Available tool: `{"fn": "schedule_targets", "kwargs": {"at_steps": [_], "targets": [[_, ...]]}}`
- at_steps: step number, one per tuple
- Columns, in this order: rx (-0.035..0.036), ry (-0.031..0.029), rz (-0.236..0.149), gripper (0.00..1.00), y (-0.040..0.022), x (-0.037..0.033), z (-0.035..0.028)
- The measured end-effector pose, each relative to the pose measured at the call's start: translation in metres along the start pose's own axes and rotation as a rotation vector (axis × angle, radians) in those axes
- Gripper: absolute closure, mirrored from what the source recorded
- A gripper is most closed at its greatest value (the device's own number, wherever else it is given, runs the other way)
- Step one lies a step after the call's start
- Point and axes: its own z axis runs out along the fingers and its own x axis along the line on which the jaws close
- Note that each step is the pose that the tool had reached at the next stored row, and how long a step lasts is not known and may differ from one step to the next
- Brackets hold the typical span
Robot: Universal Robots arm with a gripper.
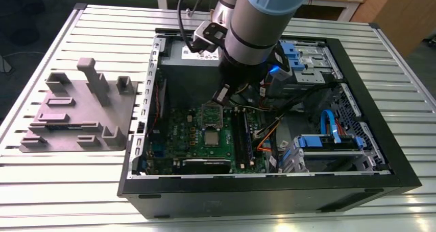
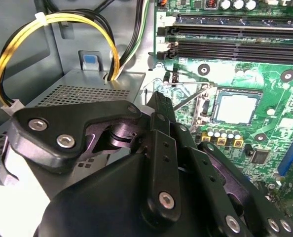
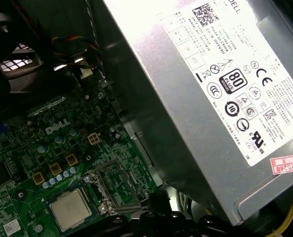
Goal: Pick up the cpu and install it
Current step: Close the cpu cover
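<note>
We see our arm (image 1: 256, 25) as a thick pale-blue and silver-grey tube trailing black cables, ending in a black gripper (image 2: 159, 111) of bolted link plates studded with silver screws.

Even, diffuse light brightens the slatted counter (image 1: 89, 191) in the exterior view, while the computer case (image 1: 272, 191) interior beside it lies shadowed. In the first wrist view, soft glare washes the power supply (image 3: 205, 113); the corner beyond the motherboard (image 3: 53, 163) stays dark.

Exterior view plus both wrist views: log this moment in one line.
cpu seated in motherboard socket | socket frame raised | gripper above socket, carrying nothing visible | case open
</note>
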Motion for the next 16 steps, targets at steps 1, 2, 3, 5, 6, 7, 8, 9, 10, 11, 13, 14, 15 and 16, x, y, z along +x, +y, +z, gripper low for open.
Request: {"fn": "schedule_targets", "kwargs": {"at_steps": [1,2,3,5,6,7,8,9,10,11,13,14,15,16], "targets": [[0.0,0.0003,-0.001,0.9,-0.0004,0.0008,-0.0002],[-0.0001,0.0005,-0.002,0.9,-0.001,0.0018,-0.0004],[-0.0002,0.0006,-0.003,0.9,-0.0016,0.0031,-0.0006],[-0.0005,0.0009,-0.005,0.9,-0.0028,0.0057,-0.0011],[-0.0006,0.001,-0.006,0.9,-0.0034,0.007,-0.0014],[-0.0007,0.0011,-0.007,0.9,-0.0039,0.0082,-0.0016],[-0.0009,0.0013,-0.008,0.9,-0.0045,0.0094,-0.0019],[-0.0009,0.0015,-0.008,0.9,-0.005,0.0106,-0.0021],[-0.001,0.0016,-0.009,0.9,-0.0055,0.0118,-0.0024],[-0.0011,0.0017,-0.01,0.9,-0.0061,0.0131,-0.0026],[-0.0013,0.002,-0.011,0.9,-0.0071,0.0155,-0.0031],[-0.0014,0.0021,-0.012,0.9,-0.0075,0.0164,-0.0033],[-0.0014,0.0021,-0.012,0.9,-0.0076,0.017,-0.0036],[-0.0015,0.0024,-0.013,0.9,-0.0075,0.0173,-0.004]]}}
